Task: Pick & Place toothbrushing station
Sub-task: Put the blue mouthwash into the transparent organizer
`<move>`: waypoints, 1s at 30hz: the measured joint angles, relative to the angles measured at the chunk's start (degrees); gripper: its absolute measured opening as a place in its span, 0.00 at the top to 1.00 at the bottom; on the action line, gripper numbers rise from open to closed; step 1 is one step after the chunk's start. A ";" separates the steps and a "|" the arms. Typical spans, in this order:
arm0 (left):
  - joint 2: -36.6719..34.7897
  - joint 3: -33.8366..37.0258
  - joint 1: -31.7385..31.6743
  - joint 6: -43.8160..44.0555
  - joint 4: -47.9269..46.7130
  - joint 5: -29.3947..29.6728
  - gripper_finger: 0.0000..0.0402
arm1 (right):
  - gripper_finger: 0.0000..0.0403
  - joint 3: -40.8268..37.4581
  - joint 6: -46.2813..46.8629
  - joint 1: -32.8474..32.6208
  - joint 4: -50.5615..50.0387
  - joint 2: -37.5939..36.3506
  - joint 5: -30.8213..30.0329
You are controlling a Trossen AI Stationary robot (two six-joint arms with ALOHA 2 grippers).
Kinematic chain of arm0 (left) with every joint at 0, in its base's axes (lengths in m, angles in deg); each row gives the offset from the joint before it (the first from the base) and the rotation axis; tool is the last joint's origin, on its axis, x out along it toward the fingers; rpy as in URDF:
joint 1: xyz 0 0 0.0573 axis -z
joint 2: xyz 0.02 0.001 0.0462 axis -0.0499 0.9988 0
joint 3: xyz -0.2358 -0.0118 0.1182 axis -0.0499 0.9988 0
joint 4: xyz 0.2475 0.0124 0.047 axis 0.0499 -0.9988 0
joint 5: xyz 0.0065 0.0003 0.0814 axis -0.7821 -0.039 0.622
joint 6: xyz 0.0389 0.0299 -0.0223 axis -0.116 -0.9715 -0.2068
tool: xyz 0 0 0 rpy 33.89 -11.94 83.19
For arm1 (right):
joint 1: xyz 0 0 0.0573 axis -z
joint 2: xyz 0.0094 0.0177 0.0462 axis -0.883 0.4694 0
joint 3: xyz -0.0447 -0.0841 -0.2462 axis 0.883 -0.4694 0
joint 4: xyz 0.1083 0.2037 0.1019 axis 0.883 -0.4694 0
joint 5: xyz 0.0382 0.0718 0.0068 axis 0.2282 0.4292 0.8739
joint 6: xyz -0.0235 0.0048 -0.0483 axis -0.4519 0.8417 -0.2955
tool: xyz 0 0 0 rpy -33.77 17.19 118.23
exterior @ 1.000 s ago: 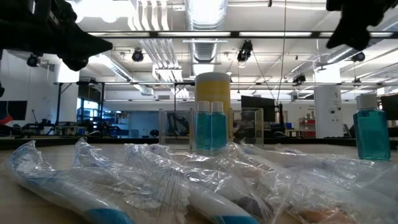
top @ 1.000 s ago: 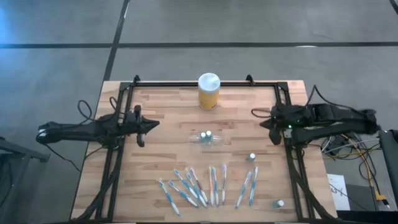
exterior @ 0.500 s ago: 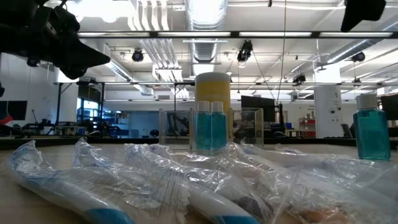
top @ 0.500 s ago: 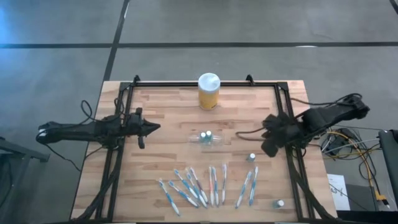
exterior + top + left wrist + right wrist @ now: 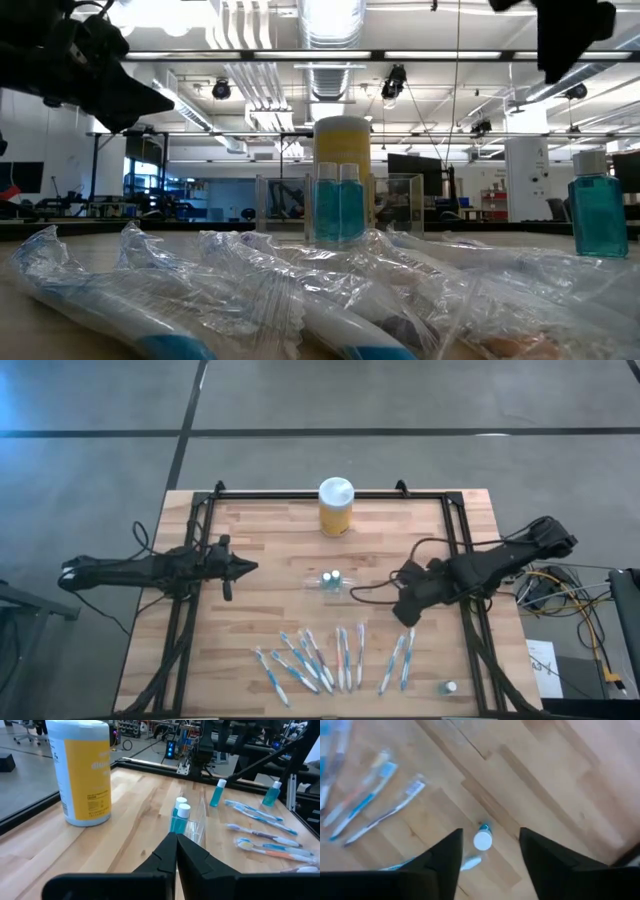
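Right gripper [image 5: 487,865] has been swung in, fingers being spread empty above small tube [image 5: 483,840]; left gripper [image 5: 176,845] closed, empty.

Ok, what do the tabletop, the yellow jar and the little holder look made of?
Tabletop: wood planks with visible grain and seams, matte finish. Yellow jar: probably plastic, with a printed yellow label and a white lid. Holder: clear, glossy plastic, nearly see-through, with two white-capped blue tubes standing in it.
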 joint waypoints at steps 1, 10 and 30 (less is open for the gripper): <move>0.00 0.12 0.00 -0.01 -0.01 -0.06 0.97 | 0.47 -0.38 1.29 0.35 -0.22 0.71 1.06; 0.00 0.38 0.01 -0.06 0.03 -1.19 0.98 | 0.42 -2.26 2.07 1.02 -0.17 6.29 6.54; 0.00 0.40 0.01 0.69 0.05 -2.44 0.97 | 0.44 -9.27 5.43 1.30 8.38 8.13 11.50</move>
